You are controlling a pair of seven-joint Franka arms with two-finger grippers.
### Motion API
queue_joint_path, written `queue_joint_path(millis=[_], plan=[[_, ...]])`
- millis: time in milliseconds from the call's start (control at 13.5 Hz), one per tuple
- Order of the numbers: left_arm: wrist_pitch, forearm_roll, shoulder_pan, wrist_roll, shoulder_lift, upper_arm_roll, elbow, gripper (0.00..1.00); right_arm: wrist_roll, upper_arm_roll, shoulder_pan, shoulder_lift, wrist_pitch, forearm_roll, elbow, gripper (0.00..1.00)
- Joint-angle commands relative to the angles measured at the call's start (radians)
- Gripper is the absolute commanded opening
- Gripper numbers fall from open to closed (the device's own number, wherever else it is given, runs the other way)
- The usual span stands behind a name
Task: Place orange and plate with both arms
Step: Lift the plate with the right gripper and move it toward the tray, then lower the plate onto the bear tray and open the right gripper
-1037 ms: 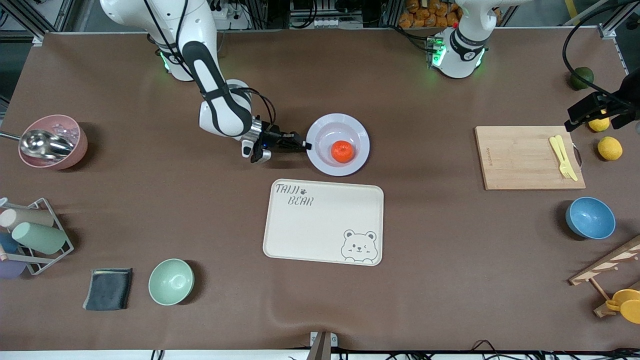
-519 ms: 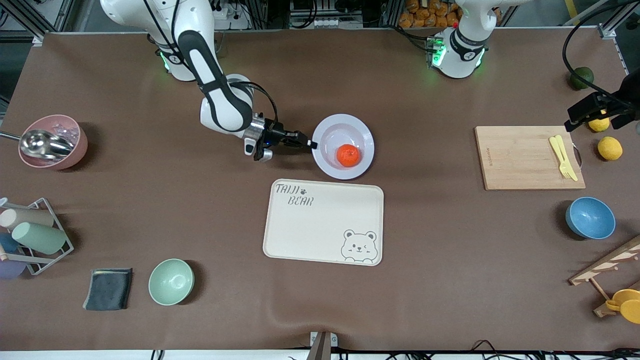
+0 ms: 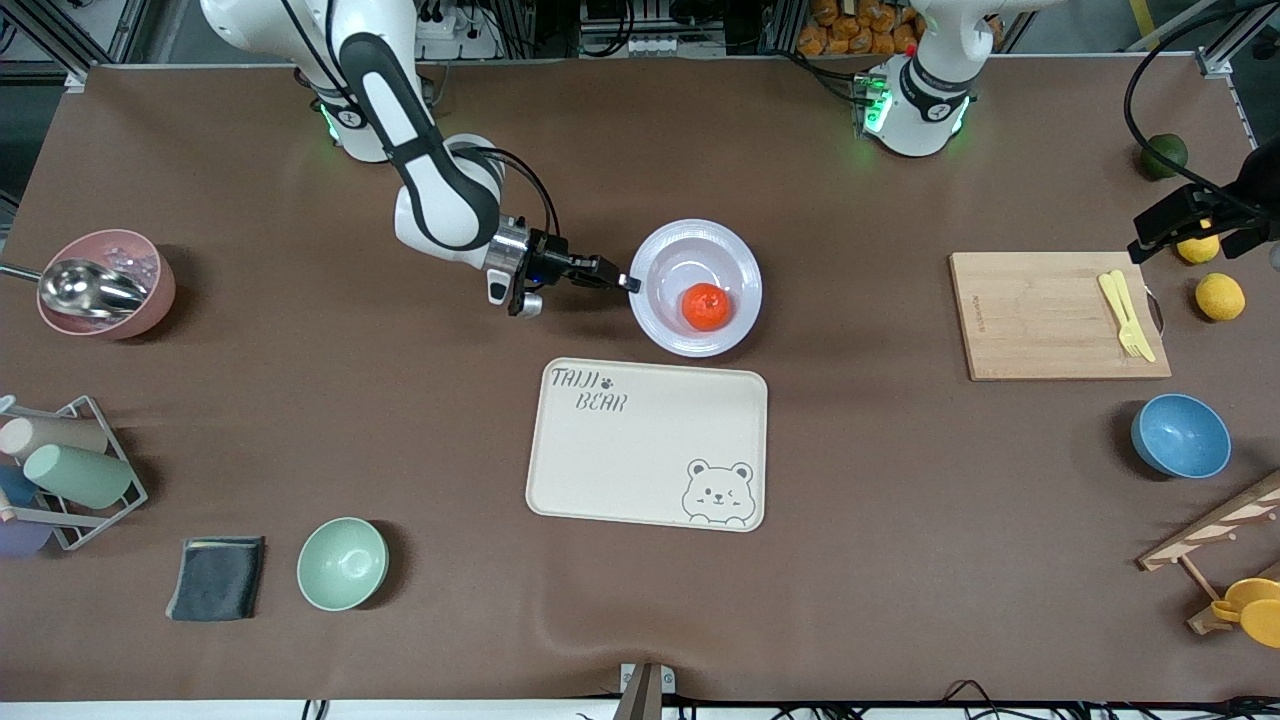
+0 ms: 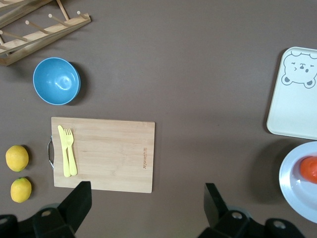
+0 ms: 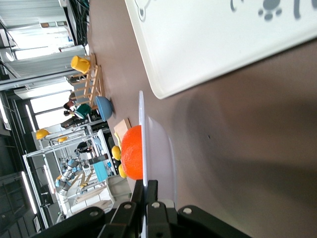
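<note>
**Plate and orange travelling together toward the bear tray**

Since a second ago, the plate is sitting a little nearer to the front camera and closer to the left arm's end of the worktop, and the orange is riding along inside it, low in the well on the side nearest the bear tray. The right tool is clamping the plate's rim on the edge toward the right arm's end, its fingers pinched together on the thin lip; the right wrist view is showing that rim edge-on between them, with the orange just above. Whether the plate is lifted clear or sliding on the worktop is hard to judge, though the shadow beneath it suggests a slight lift.

The plate is staying just farther from the front camera than the bear tray, not over it yet. That means the carry is under way but the placing is still ahead, and the orange could roll if the plate tips.

The left tool is waiting with its fingers wide apart and empty, hovering near the cutting board, well apart from the tray.
</note>
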Motion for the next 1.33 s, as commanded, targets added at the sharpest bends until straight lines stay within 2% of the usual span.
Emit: queue_joint_path(millis=[0, 148, 296, 593, 815, 1185, 1259], plan=[[-0.001, -0.017, -0.002, 0.018, -0.003, 0.004, 0.003, 1.0, -0.024, -0.002, -0.056, -0.014, -0.004, 0.026, 0.006, 0.0], [-0.001, -0.019, -0.005, 0.013, 0.001, 0.004, 0.014, 1.0, -0.102, -0.002, -0.134, 0.029, -0.07, 0.025, 0.046, 0.0], [-0.001, -0.019, -0.003, 0.012, 0.003, 0.003, 0.016, 1.0, -0.141, -0.002, -0.192, 0.147, -0.153, 0.023, 0.15, 0.0], [-0.001, -0.019, -0.003, 0.015, 0.004, 0.003, 0.017, 1.0, -0.15, -0.002, -0.241, 0.293, -0.144, 0.011, 0.317, 0.0], [-0.001, -0.019, -0.003, 0.019, 0.004, 0.003, 0.016, 1.0, -0.159, -0.004, -0.242, 0.335, -0.138, 0.0, 0.362, 0.0], [-0.001, -0.019, -0.002, 0.019, 0.01, 0.003, 0.016, 1.0, -0.182, -0.002, -0.24, 0.35, -0.052, -0.021, 0.384, 0.0], [-0.001, -0.019, 0.0, 0.021, 0.01, 0.003, 0.016, 1.0, -0.179, -0.004, -0.236, 0.35, -0.046, -0.021, 0.387, 0.02]])
